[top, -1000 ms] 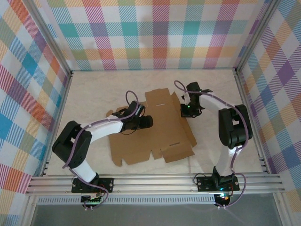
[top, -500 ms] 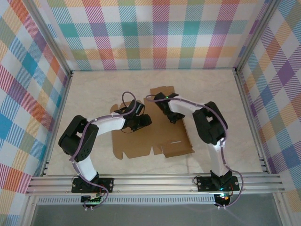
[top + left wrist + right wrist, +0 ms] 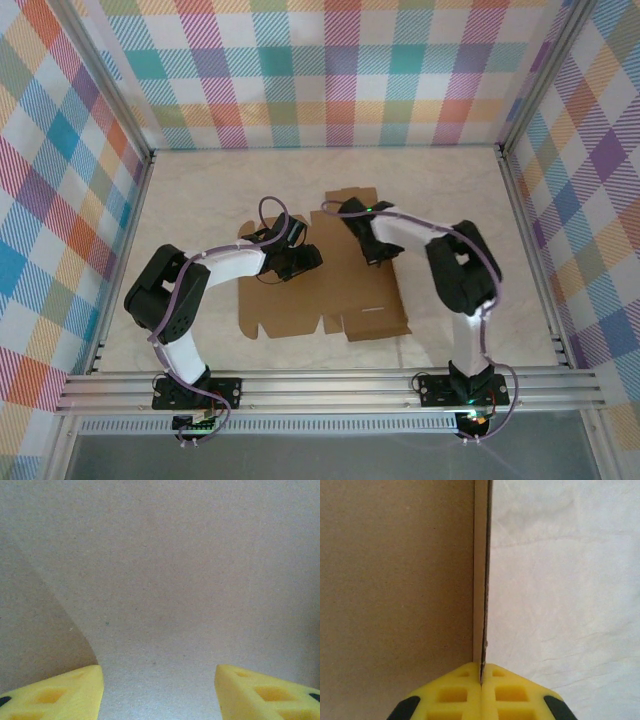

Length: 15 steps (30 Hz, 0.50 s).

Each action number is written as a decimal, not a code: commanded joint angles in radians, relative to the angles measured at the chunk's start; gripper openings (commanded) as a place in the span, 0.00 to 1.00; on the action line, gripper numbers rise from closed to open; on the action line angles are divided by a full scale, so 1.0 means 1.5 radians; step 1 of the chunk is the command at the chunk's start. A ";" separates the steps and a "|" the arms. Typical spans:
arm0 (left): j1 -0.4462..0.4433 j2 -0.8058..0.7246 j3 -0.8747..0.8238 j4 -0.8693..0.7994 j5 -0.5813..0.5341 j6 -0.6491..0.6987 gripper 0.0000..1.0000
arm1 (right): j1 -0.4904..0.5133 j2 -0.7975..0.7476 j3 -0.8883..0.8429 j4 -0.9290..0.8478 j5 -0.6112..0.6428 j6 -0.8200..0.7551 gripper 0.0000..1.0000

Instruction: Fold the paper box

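Brown cardboard lies mostly flat in the middle of the top view. The paper box (image 3: 330,300) is an unfolded sheet on the pale table (image 3: 200,190), with one flap reaching toward the upper centre of the frame.

The right gripper (image 3: 375,252) is at the sheet's right-hand part. In the right wrist view its yellow fingers (image 3: 455,682) are clenched on the thin edge of a panel, which runs straight up the middle of that frame, cardboard to the left and bare table to the right. The left gripper (image 3: 298,262) is over the upper left part of the sheet. In the left wrist view its fingers (image 3: 60,690) are spread apart in the lower corners with nothing between them, and plain cardboard is close ahead. Whether the tips actually press on the sheet cannot be told.

The step looks like raising a side panel along its crease while the other arm steadies the base. To do it well, the left arm should bear down close to the fold line so the sheet cannot slide. The right arm should swing the panel in an arc about the crease rather than drag it sideways. The pinch is right at the edge, so a firm clench and a slow turn would guard against slipping or a bend off the scored line.
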 commanded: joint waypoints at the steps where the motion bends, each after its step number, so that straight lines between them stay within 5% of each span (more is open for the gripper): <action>1: 0.005 0.014 0.010 -0.027 0.010 0.014 0.60 | -0.064 -0.036 -0.055 0.082 -0.275 -0.035 0.00; 4: 0.006 0.033 0.013 -0.035 0.017 0.010 0.60 | -0.094 -0.042 -0.066 0.085 -0.293 -0.049 0.00; 10: 0.007 0.076 0.001 0.006 0.056 -0.039 0.58 | -0.051 0.028 0.004 -0.017 -0.004 0.004 0.00; 15: 0.007 0.080 -0.001 0.005 0.051 -0.044 0.59 | 0.014 0.135 0.105 -0.128 0.138 0.062 0.00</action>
